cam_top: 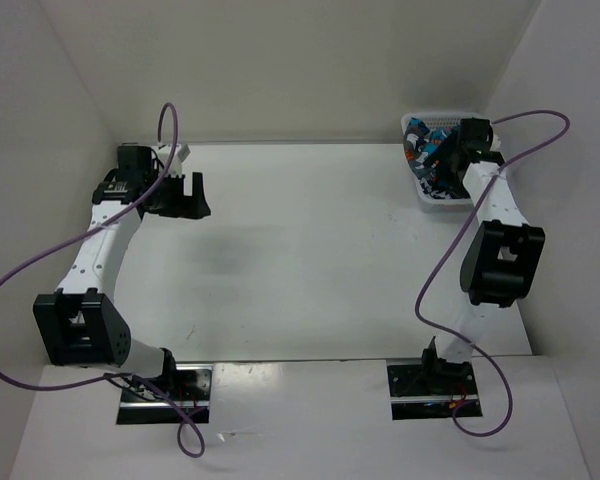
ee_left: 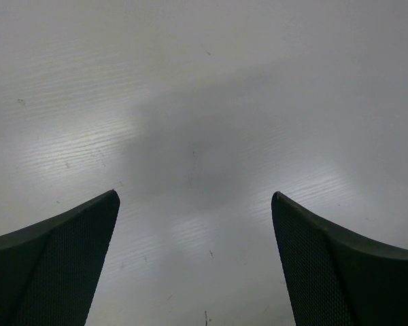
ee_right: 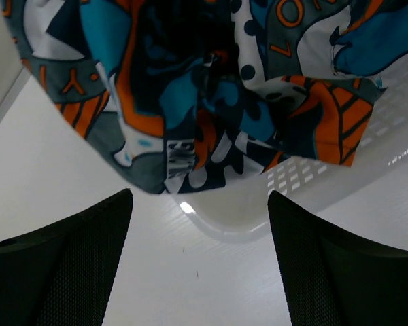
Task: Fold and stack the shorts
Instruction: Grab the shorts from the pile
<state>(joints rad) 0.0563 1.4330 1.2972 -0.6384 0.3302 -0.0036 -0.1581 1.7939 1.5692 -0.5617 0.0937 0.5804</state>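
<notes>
Soft shorts (ee_right: 190, 88) overhang mesh basket (ee_right: 394, 95); left end effector (ee_left: 196, 261), right end effector (ee_right: 199, 261) spread, empty.

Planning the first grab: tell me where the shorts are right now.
Top view: the shorts lie in the white mesh basket at the far right corner of the table, spilling over its rim ahead of the open right gripper.

You'll find the soft fabric shorts (ee_right: 190, 102), in a teal, orange, white and dark-grey patchwork print, bunched in a crumpled, unfolded heap in the white plastic mesh basket (cam_top: 435, 197) at the far right of the top view. In the right wrist view, loose folds hang over the basket's rim, showing orange lettering and dark dots.
</notes>
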